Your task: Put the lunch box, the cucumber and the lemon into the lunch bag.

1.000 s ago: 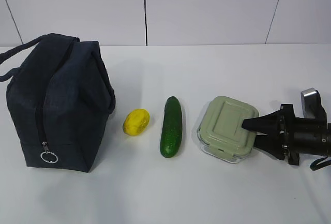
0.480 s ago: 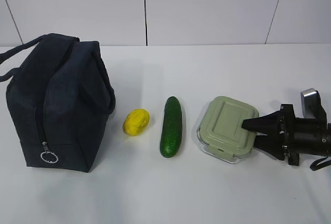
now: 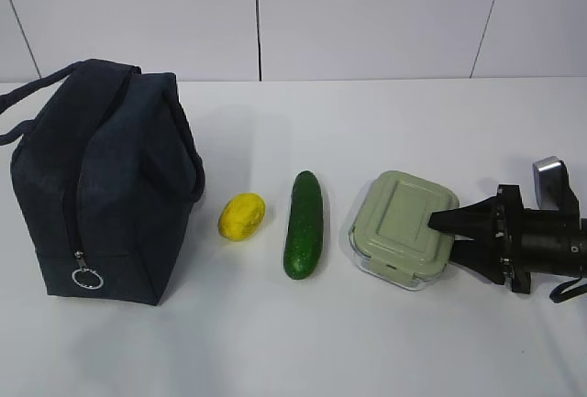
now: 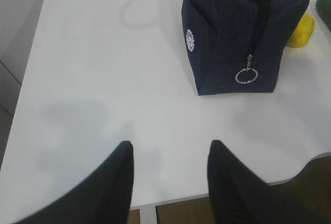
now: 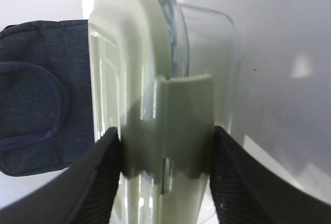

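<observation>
White panelled wall runs behind a plain white table (image 3: 367, 342) where everything sits in a row. Over on the right, the black right hand (image 3: 447, 238) lies low and sideways, its two fingers set around the near right edge of the small square clear lunch box with the pale sage-green clip lid (image 3: 402, 226); from the wrist view the pads press either side of the lid's clip tab, so it is clamped on the box, which rests on the table. Just beside the box lies the dark green stubby cucumber (image 3: 304, 224), then the small yellow oval lemon (image 3: 241, 216), then the dark navy fabric lunch bag (image 3: 101, 186), zipped with its silver ring pull low. Off to the left, the left hand (image 4: 169, 172) hovers half spread over bare table, grasping nothing.
</observation>
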### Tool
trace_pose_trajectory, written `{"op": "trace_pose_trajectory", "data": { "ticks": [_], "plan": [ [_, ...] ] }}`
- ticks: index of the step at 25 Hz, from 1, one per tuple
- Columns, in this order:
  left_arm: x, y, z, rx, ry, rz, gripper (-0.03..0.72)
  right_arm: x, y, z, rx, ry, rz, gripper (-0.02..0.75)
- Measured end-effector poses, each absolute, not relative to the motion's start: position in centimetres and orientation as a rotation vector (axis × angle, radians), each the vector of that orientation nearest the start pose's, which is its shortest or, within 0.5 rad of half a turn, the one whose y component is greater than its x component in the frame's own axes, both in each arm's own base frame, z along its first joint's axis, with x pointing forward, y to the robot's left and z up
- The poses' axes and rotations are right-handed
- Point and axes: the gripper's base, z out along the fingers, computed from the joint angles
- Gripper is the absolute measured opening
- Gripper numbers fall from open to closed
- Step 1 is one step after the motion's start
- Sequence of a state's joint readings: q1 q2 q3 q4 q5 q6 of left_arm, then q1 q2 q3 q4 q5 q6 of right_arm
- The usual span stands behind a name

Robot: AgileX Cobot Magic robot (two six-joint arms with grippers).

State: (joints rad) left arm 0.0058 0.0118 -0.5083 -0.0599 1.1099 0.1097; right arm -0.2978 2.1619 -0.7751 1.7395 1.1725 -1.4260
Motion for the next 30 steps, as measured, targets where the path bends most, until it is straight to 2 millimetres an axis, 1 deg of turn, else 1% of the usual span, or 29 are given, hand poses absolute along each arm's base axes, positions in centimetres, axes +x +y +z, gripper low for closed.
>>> {"op": "trace_pose_trajectory", "data": {
  "ticks": [26,30],
  "plan": [
    [-0.62,-0.49,27.58,0.113,2.092,-0.003,0.321,31.13,-0.89,7.0,0.497,2.237,1.524,0.376],
    [-0.62,-0.49,27.58,0.113,2.092,-0.003,0.321,31.13,-0.86,7.37,0.483,2.247,1.512,0.376]
  ]
}}
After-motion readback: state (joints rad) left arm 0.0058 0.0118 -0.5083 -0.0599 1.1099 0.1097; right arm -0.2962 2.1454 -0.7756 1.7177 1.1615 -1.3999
